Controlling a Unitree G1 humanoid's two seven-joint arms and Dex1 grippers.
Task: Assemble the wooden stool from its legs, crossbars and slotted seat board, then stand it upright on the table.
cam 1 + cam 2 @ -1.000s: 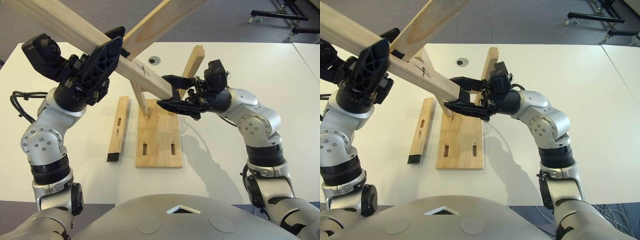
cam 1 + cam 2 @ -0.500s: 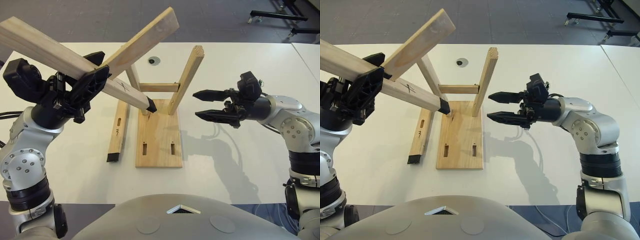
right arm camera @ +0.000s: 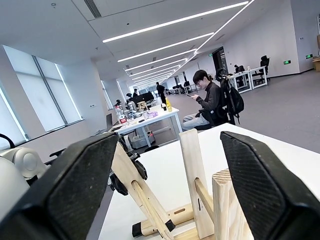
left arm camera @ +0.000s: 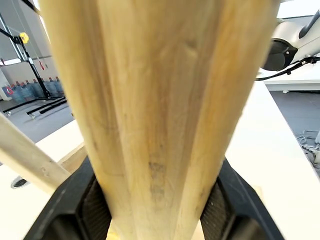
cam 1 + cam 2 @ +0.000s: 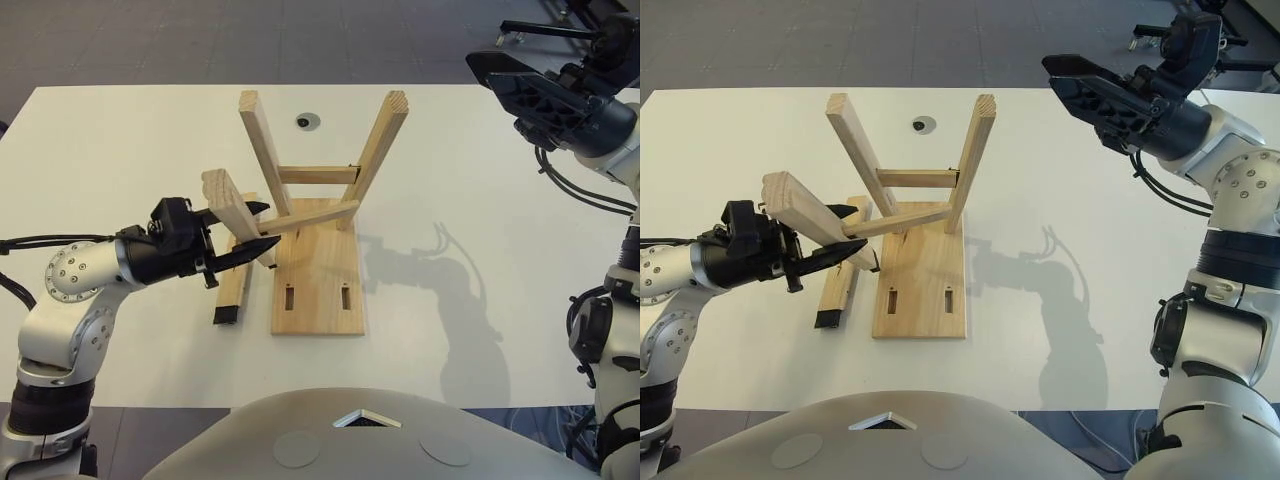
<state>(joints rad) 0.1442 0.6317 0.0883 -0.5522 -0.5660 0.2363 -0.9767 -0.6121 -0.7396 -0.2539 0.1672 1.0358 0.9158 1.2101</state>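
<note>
Left end effector (image 5: 266,226) dropped low beside seat board (image 5: 320,295), grasping leg (image 5: 226,197). Right end effector (image 5: 1095,95) lifted high, released.

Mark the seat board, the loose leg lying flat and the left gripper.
seat board (image 5: 317,300): left eye view, bare centre.
loose leg (image 5: 231,296): left eye view, lower half.
left gripper (image 5: 263,226): left eye view, between fingertips.

Silver arms (image 5: 75,290), black cables (image 5: 30,242)
</note>
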